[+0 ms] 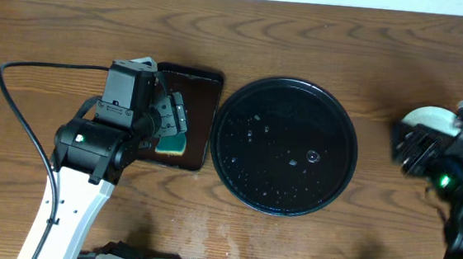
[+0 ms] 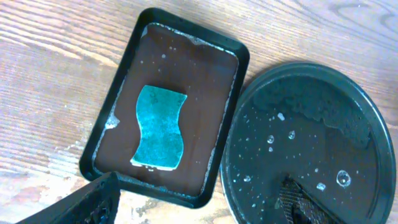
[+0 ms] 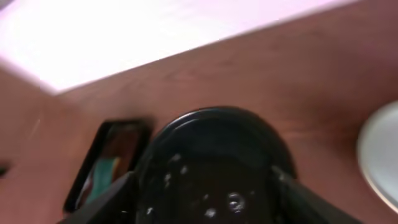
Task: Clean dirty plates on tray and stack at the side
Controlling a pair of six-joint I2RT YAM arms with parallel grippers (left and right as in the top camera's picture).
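Wooden table (image 1: pixel 370 49), one. Plates (image 1: pixel 425 118): a pale stack at the right edge, outside the tray and partly hidden by the right gripper (image 1: pixel 413 150), so the count cannot be told. Round black tray (image 1: pixel 250 106), one, wet, holding no plates. Rectangular tray (image 2: pixel 186 68), one. Teal sponge (image 2: pixel 160 127), one, inside it. Left gripper (image 1: pixel 175 129) above it. Both grippers spread, holding nothing.

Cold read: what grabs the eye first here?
The big round black tray dead centre, wet and holding no plates. Left of it, a teal sponge lies in a small rectangular tray below the open left tool. A pale plate sits far right.
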